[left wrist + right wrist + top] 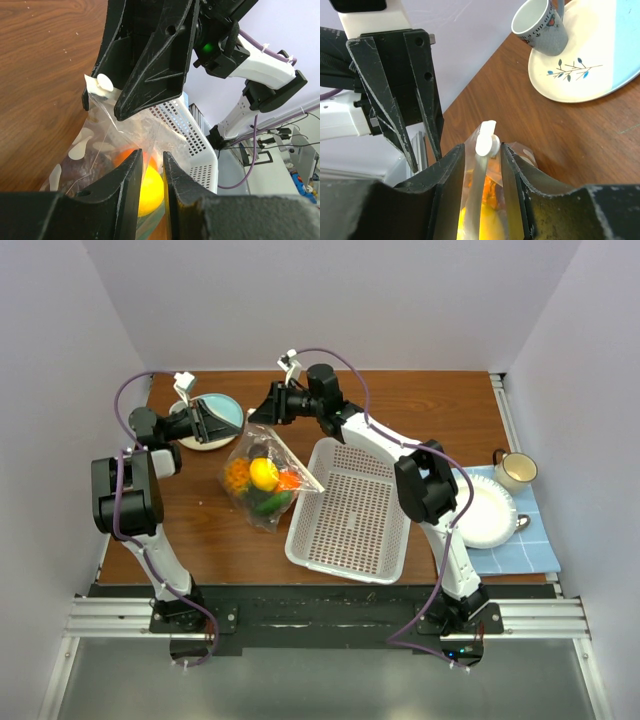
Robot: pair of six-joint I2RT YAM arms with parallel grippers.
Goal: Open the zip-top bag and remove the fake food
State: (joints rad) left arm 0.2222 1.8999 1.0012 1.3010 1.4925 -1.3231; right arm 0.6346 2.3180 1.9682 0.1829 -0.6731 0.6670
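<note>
**A:** Where is the bag?

**B:** The clear, crinkly zip-top bag [265, 480] printed with white dots lies on the wooden table. It is just beside the white perforated plastic basket [350, 515], at the basket's nine o'clock. The fake food [263, 486], a small plastic orange, a lemon and a green piece, is all inside it.

**A:** So nothing is out yet. Which step is this?

**B:** Opening, I'd say. The bag's top edge is lifted toward twelve o'clock, and the white slider tab [486, 140] stands up between the fingers of the right gripper [482, 147].

**A:** Is it clamped on the tab?

**B:** I can't tell. The jaws flank it closely, but there may be slack on one side. The left gripper [152, 155] comes in from the bag's ten o'clock, with its jaws part open and holding nothing yet.

**A:** And next?

**B:** The right needs a firm bite on that tab, then a straight pull along the seal while the left anchors the bag. If it pulls off-line, I'd expect the film to bunch or the tab to slip.
</note>
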